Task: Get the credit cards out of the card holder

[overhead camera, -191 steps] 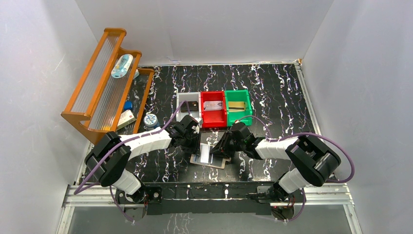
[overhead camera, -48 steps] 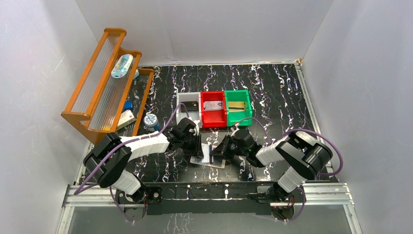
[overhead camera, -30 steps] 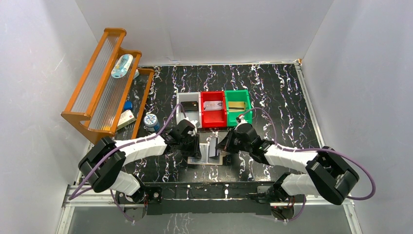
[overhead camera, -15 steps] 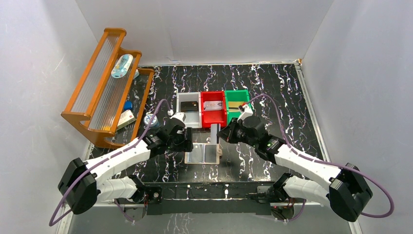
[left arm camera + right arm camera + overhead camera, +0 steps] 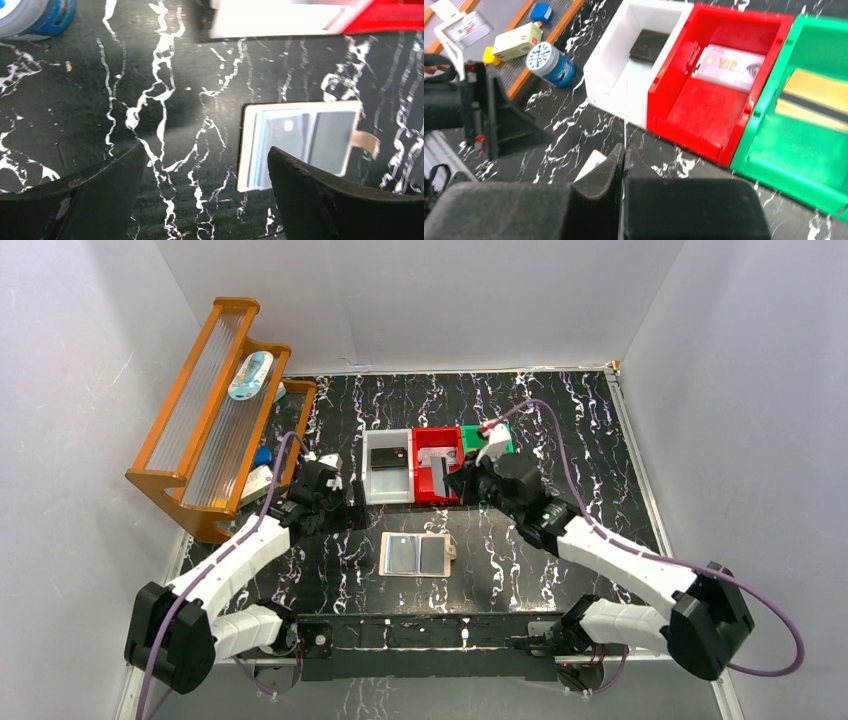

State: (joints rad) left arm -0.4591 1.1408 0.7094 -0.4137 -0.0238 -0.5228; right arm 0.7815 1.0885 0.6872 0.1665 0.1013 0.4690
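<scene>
Robotics lab test cell — plain white panel walls [image 5: 430, 300] box in a black marbled table [image 5: 580, 430] on three sides. Left arm [image 5: 235, 558] and right arm [image 5: 610, 552] bolted to an aluminium rail [image 5: 430, 650] at its near edge — a row of plastic bins [image 5: 388, 485] behind.

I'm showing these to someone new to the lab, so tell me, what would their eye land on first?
Probably the bright row of bins at the middle of the black marbled table: grey bin, red bin and green bin. Then the right gripper, shut on a grey card held on edge near the red bin, and the card holder lying open and flat nearer the arms.
</scene>
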